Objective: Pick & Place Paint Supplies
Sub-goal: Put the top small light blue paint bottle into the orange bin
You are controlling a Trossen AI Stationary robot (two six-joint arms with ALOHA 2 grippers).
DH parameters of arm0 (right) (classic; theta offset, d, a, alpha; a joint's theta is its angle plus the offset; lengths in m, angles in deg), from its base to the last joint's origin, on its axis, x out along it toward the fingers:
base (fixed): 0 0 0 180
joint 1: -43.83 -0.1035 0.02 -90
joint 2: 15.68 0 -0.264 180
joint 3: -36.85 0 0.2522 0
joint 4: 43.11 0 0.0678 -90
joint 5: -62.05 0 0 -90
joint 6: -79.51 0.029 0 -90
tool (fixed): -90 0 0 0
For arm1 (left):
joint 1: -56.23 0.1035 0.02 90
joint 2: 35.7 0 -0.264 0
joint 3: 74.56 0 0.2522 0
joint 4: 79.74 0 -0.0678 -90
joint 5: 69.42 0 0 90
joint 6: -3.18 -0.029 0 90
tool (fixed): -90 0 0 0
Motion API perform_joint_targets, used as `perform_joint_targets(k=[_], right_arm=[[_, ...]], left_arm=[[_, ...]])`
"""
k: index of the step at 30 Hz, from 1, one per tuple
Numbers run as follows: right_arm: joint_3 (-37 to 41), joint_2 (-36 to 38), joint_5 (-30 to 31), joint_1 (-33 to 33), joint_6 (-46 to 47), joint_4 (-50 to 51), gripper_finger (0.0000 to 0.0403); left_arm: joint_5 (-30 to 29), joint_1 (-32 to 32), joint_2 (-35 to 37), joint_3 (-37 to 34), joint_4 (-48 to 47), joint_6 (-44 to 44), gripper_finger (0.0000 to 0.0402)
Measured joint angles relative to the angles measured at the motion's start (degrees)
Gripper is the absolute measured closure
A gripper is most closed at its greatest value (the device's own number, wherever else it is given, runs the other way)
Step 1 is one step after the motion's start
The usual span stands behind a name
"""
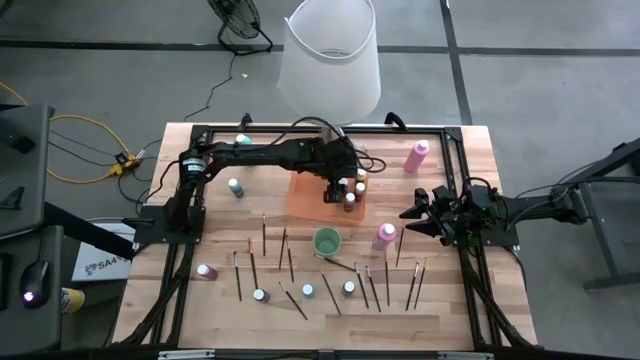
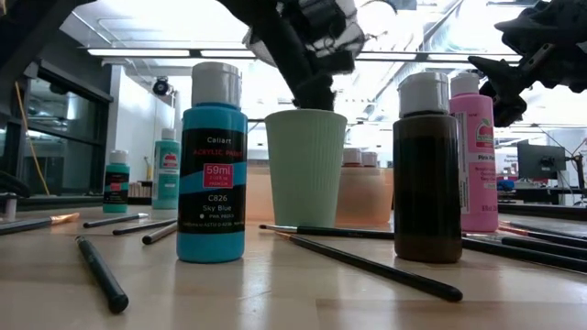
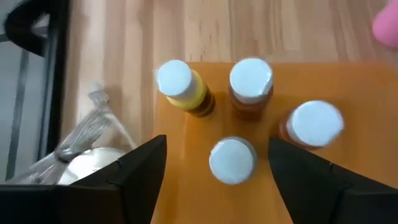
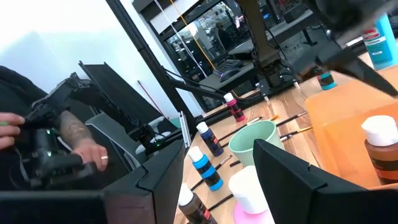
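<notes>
Only a small part looks done so far. Four small paint bottles (image 3: 233, 160) are already parked on the orange tray (image 1: 305, 197) in the upper middle of the high view, bunched at its right edge; in the left wrist view they are seen as four white caps in a loose cluster, apart from each other.

The left pincer (image 3: 214, 165) is held right above that cluster with its fingers spread wide on either side of the nearest cap, nothing clamped, so a bottle is probably just being dropped off, though that is a guess.

Plenty is left. Scattered across the lower half of the high view are thin brushes (image 1: 264, 234), several small bottles (image 1: 260, 295) and a pink bottle (image 1: 385, 236); another pink bottle (image 1: 417, 155) is stood at the upper right, and more small ones at the upper left.

The green cup (image 1: 326, 241) in the middle is seen empty from above, with no brushes in it yet.

The right pincer (image 1: 411, 214) is parked at the right side of the desk (image 1: 450, 310), fingers apart and empty.
</notes>
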Motion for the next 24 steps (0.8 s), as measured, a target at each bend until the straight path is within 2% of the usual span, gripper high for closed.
perform_joint_targets(k=[3,6,10,14,19,24], right_arm=[[0.0,0.0,0.0,0.0,0.0,0.2,0.0215],[0.0,0.0,0.0,0.0,0.0,0.4,0.0215],[0.0,0.0,0.0,0.0,0.0,0.8,0.0215],[0.0,0.0,0.0,0.0,0.0,0.9,0.0215],[0.0,0.0,0.0,0.0,0.0,1.1,0.0215],[0.0,0.0,0.0,0.0,0.0,1.4,0.0215]], left_arm=[[-0.1,0.0,3.7,-1.9,0.2,2.3,0.0126],[-0.2,0.0,8.5,-6.8,0.3,5.0,0.0126],[-0.6,0.1,16.7,-16.6,1.3,8.8,0.0126],[-4.2,0.1,26.2,-26.1,-0.8,17.1,0.0126],[-11.8,0.4,34.5,-31.2,-13.7,33.6,0.0126],[-13.0,3.4,37.3,-31.5,-32.2,50.1,0.0126]])
